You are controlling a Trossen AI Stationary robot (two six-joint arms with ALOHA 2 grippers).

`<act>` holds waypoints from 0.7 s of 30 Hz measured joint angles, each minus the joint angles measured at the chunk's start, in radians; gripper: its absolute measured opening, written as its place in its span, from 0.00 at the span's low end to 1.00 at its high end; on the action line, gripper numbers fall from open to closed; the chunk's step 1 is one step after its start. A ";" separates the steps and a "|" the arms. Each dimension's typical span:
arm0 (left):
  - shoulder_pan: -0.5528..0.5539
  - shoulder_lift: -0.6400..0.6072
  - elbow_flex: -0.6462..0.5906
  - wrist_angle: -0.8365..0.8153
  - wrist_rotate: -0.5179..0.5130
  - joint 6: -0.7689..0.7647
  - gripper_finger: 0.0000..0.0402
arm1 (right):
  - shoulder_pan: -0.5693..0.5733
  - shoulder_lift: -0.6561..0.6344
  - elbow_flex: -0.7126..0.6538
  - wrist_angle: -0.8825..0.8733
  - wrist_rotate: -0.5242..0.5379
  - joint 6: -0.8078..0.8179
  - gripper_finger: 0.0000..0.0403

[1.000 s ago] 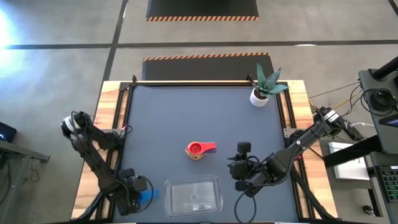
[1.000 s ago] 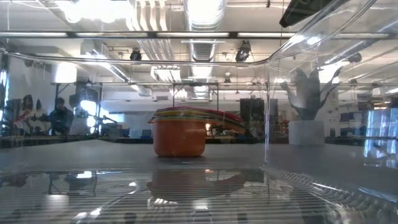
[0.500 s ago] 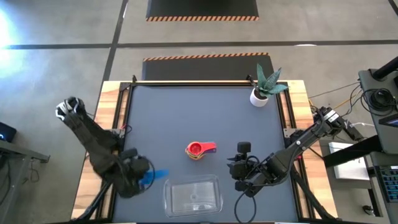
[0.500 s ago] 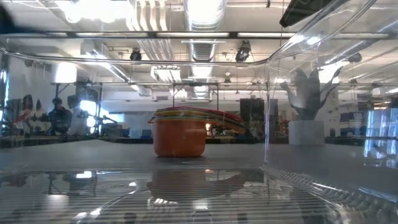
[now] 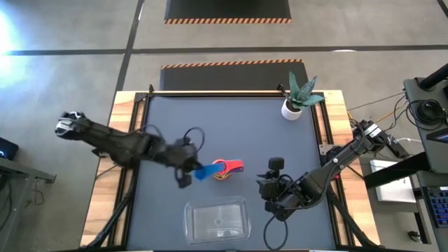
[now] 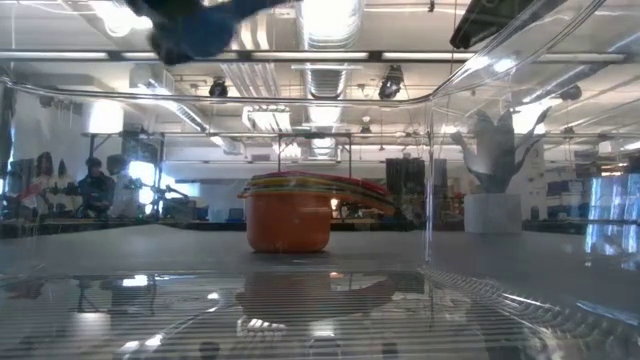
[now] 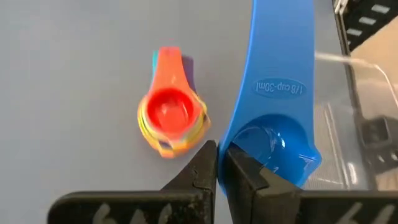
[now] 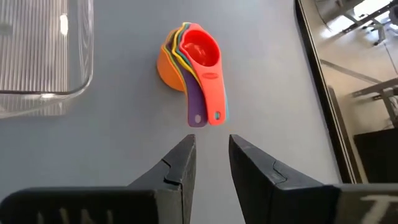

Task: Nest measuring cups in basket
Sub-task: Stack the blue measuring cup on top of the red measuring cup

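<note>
My left claw (image 7: 216,163) pinches the blue cup (image 5: 204,171); the cup stack (image 5: 222,169) sits just beside it. My right claw (image 8: 211,158) waits, slightly spread.

Cup stack (image 5: 225,169) lies behind the basket (image 5: 217,219).

L tool (image 5: 187,170) w/ blue cup (image 5: 205,171), now beside stack (image 5: 225,169)

Blue cup (image 5: 204,171) aloft beside nested stack (image 5: 225,169)
</note>
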 joint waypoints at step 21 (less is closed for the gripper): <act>0.254 0.373 -0.002 0.284 0.258 0.189 0.00 | 0.000 0.000 0.000 -0.001 -0.003 0.005 0.19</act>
